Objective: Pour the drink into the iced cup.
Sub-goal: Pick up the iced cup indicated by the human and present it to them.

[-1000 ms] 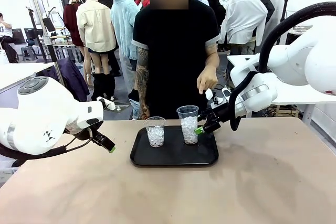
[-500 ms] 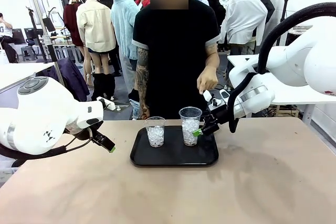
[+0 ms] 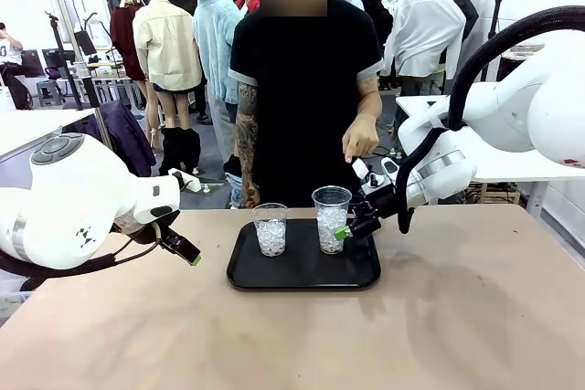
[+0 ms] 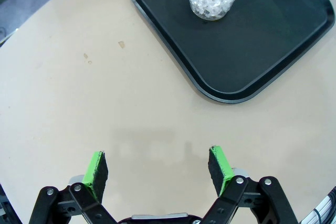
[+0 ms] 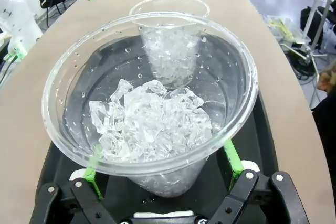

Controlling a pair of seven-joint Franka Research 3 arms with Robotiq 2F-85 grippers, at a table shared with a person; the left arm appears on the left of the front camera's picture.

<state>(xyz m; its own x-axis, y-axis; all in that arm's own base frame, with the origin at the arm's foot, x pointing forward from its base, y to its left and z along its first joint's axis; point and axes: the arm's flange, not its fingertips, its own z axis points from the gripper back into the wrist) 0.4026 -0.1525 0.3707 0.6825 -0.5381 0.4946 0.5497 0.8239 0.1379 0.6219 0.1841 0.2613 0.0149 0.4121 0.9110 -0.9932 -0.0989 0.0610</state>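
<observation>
On the black tray (image 3: 302,273) in the middle of the tabletop (image 3: 439,317) we see two clear cups of ice. Right hand (image 3: 345,228) is closed on the right cup (image 3: 331,216): in the wrist view green pads (image 5: 231,157) press its lower wall on both sides, ice piled about halfway up, droplets on the inner wall. Its base touches the tray. Left cup (image 3: 270,229) stands upright just beside it, free. Left hand (image 4: 157,166) is open, holding nothing, hovering over bare tabletop left of the tray, well apart from both cups. The person's hand (image 3: 361,141) hangs above the right hand, one finger pointing down.
</observation>
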